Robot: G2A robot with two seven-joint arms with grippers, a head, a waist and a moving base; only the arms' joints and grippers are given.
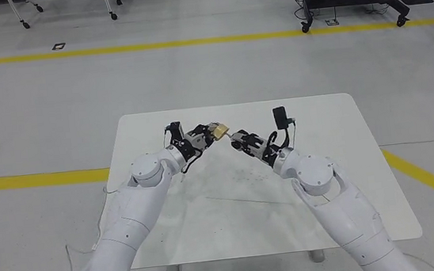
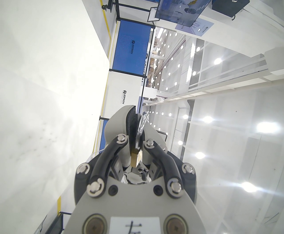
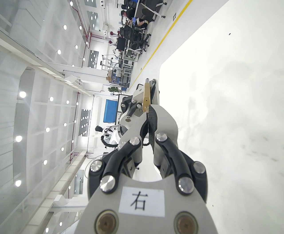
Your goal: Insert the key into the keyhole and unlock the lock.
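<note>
**Two grippers meet at a brass lock above a white desk**

From above, two white robot arms angle inward and come together at a small brass lock (image 1: 217, 129). It is held in the air over the far half of the white desk (image 1: 328, 203), about midway between its two sides.

The left gripper (image 1: 210, 130) comes to the lock from the robot's left. In the left wrist view, its fingers (image 2: 115, 126) are closed tight on the lock (image 2: 135, 159). The brass body sits between the dark pads, and a silvery metal part runs on from it toward the fingertips of the left gripper (image 2: 139, 119).

The right gripper (image 1: 237, 140) comes to the lock from the other side, tip to tip with the left one. In the right wrist view, its fingers (image 3: 164, 119) are pressed almost together on the key (image 3: 146, 118) — a thin, flat piece seen edge on, so little of it shows. The right gripper (image 3: 148, 115) points straight at the lock (image 3: 146, 95), which appears just beyond it as a narrow brass bar held in the left gripper. The front end of the key reaches the near end of that bar. How far it sits inside the keyhole cannot be told.

Both wrist views show the desk (image 2: 44, 88) as a plain white surface beside the lock, and in the right wrist view the desk (image 3: 233, 88) has faint grey scuffs.
</note>
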